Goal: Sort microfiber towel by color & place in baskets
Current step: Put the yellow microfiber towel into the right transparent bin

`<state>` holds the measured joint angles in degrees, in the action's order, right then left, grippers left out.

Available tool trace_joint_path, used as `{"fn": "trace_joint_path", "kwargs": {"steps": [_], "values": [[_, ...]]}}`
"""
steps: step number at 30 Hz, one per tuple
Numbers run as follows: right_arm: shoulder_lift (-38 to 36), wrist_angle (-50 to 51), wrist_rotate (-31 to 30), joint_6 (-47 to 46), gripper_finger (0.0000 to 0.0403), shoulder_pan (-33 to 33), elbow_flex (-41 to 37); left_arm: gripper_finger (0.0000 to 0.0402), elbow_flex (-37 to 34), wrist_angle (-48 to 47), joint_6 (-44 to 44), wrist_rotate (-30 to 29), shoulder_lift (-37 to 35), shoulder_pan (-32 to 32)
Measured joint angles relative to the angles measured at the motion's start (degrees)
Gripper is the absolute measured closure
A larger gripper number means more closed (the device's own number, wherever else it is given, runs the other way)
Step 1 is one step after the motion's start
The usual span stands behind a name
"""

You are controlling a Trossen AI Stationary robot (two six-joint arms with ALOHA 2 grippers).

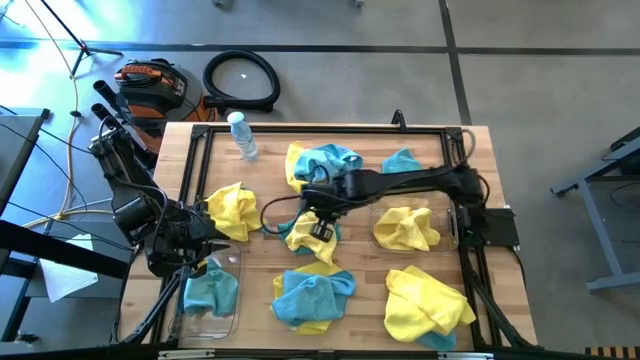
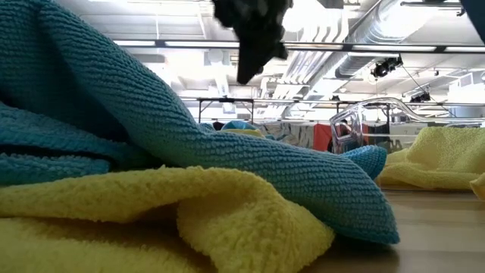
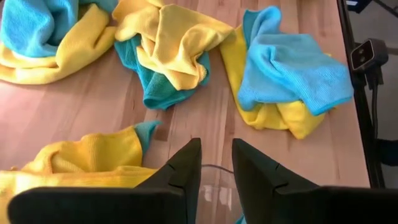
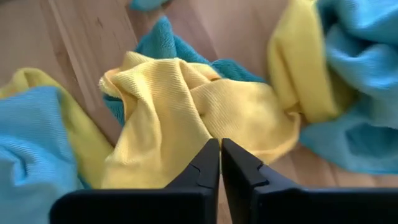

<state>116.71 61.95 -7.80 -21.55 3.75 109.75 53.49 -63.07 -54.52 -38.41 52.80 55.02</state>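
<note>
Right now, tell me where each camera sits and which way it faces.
High view: overhead, looking straight down on the table; both arms show.
Low view: at tabletop height, looking level across a teal towel; an arm hangs in from above.
Left wrist view: looks past the left gripper at the towels.
Right wrist view: looks past the right gripper at a yellow towel.
Shared: that yellow towel also shows overhead.
</note>
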Motion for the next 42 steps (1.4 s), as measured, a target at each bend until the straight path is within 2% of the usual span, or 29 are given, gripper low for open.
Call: {"fn": "trace_joint_path", "kwargs": {"steps": [11, 15, 18, 20, 22, 24, 27, 29, 33, 38, 42], "values": [[7.2, -1.0, 0.8, 0.0, 0.0227, -0.8, 0.8, 0.0339, 0.0, -0.1, 1.2, 0.0, 0.0, 0.0], [9.9, -1.5, 0.8, 1.1, 0.0192, -0.8, 0.9, 0.0339, 0.0, 0.0, 1.2, 0.0, 0.0, 0.0], [12.1, -1.4, 1.7, 1.3, 0.0184, -0.8, 0.9, 0.034, 0.0, 0.0, 1.2, -0.4, 0.0, 0.0], [13.0, -1.8, 2.3, 1.0, 0.0191, -0.8, 0.9, 0.034, 0.0, 0.0, 1.2, -1.0, 0.0, 0.0], [13.2, -1.8, 2.4, 1.1, 0.0214, -0.8, 0.9, 0.034, 0.0, 0.0, 1.2, -1.3, 0.0, 0.0], [13.1, -2.2, 2.4, 1.4, 0.0257, -0.7, 0.9, 0.034, 0.0, 0.0, 1.2, -1.3, 0.0, 0.0], [11.9, -1.7, 2.5, 2.5, 0.035, -0.7, 0.8, 0.034, -0.1, 0.0, 0.8, -1.5, 0.0, 0.0], [10.3, -0.9, 2.5, 2.5, 0.0387, -0.7, 0.8, 0.034, 0.0, -0.1, 0.8, -1.5, 0.0, 0.0], [5.9, 0.1, 0.5, -0.6, 0.0371, -0.7, 0.8, 0.034, -0.1, 0.0, 0.7, -2.6, 0.0, 0.0], [-2.0, 1.8, -2.3, -2.5, 0.0396, -0.6, 0.8, 0.034, -0.1, 0.1, 0.7, -4.5, 0.0, 0.0], [-9.0, 6.1, -7.6, -7.3, 0.0391, 0.1, 0.8, 0.034, -0.1, 0.1, 0.7, -4.8, 0.0, 0.0]]}}
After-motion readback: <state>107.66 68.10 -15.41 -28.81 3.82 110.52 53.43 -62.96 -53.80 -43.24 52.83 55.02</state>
